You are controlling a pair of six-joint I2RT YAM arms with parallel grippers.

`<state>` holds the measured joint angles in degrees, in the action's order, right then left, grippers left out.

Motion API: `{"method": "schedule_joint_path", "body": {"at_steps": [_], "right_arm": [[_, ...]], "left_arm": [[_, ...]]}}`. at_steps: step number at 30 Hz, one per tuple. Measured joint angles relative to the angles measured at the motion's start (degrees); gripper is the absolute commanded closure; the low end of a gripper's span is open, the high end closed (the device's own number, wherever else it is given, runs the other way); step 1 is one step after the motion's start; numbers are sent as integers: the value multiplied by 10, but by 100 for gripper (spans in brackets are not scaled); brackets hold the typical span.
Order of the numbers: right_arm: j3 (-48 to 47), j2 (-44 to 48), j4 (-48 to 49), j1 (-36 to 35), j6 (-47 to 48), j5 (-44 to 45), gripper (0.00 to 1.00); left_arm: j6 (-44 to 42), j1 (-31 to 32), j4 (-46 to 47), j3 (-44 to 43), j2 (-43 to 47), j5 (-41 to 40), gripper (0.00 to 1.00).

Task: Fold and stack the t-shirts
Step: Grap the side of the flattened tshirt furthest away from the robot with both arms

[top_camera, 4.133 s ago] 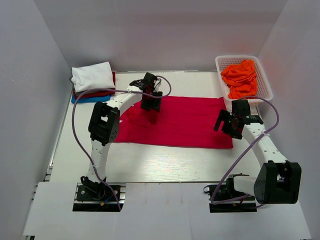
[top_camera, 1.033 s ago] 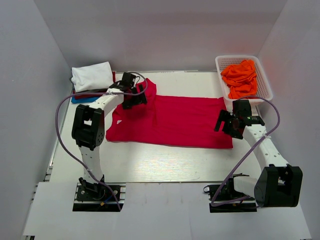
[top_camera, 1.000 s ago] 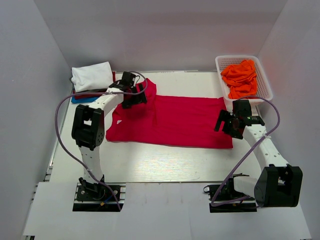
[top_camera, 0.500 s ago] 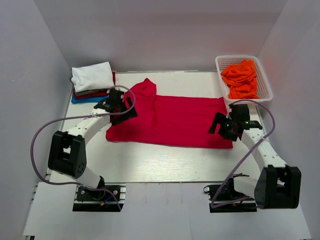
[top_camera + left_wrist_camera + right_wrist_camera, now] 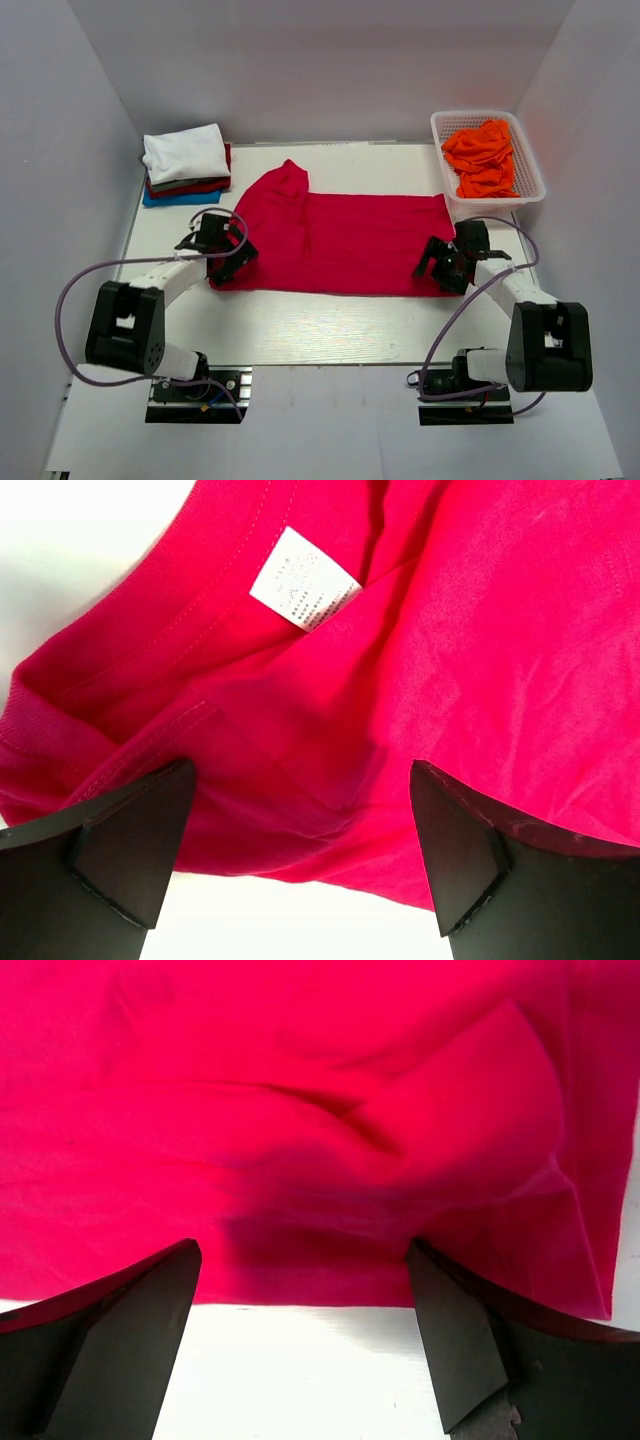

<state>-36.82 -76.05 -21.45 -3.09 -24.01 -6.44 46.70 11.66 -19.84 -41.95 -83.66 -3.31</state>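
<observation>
A crimson-red t-shirt (image 5: pixel 340 240) lies spread across the table, one part bunched up at its back left (image 5: pixel 285 180). Its white neck label (image 5: pixel 304 580) shows in the left wrist view. My left gripper (image 5: pixel 222 255) is low over the shirt's near left corner, open, the cloth edge (image 5: pixel 300 850) between its fingers. My right gripper (image 5: pixel 440 265) is low at the near right corner, open, the hem (image 5: pixel 300 1280) just ahead of its fingertips. A folded stack (image 5: pixel 186 165) of white, dark red and blue t-shirts sits at the back left. Orange t-shirts (image 5: pixel 483 155) fill the basket.
The white mesh basket (image 5: pixel 530 165) stands at the back right corner. White walls close in the table on three sides. Both arms' cables loop over the near part of the table (image 5: pixel 330 320).
Both arms have swung down toward the near edge of the red t-shirt, the left from the back left corner, the right slightly inward. The shirt's back left part stays bunched where it was let go.
</observation>
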Motion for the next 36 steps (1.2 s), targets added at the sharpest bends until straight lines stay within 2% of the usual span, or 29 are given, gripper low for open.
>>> {"method": "schedule_joint_path", "body": {"at_steps": [5, 9, 12, 15, 19, 23, 26, 28, 31, 36], "right_arm": [[55, 65, 35, 0, -17, 0, 10], [82, 116, 14, 0, -30, -14, 10], [85, 156, -32, -4, -26, -17, 10], [56, 197, -84, -7, -9, -10, 10], [-58, 188, -111, -7, 19, 11, 10], [-152, 137, -99, -7, 45, 26, 10], [-194, 77, -98, -9, 63, 38, 10], [-219, 32, -97, -11, 70, 45, 10], [-253, -22, -97, -15, 80, 59, 10], [-318, -97, -94, -25, 90, 77, 10]], "left_arm": [[41, -4, -44, 82, 116, 19, 0], [65, 3, -171, 116, 214, 38, 0], [68, 7, -241, 112, 279, 52, 0], [56, 8, -271, 52, 285, 47, 0], [22, 8, -250, -78, 189, 15, 0], [-29, 8, -224, -246, 2, -21, 0], [-76, 8, -207, -365, -136, -37, 5], [-105, 8, -203, -436, -216, -44, 18], [-138, 8, -205, -532, -315, -50, 32], [-183, 8, -215, -641, -422, -68, 48]]}}
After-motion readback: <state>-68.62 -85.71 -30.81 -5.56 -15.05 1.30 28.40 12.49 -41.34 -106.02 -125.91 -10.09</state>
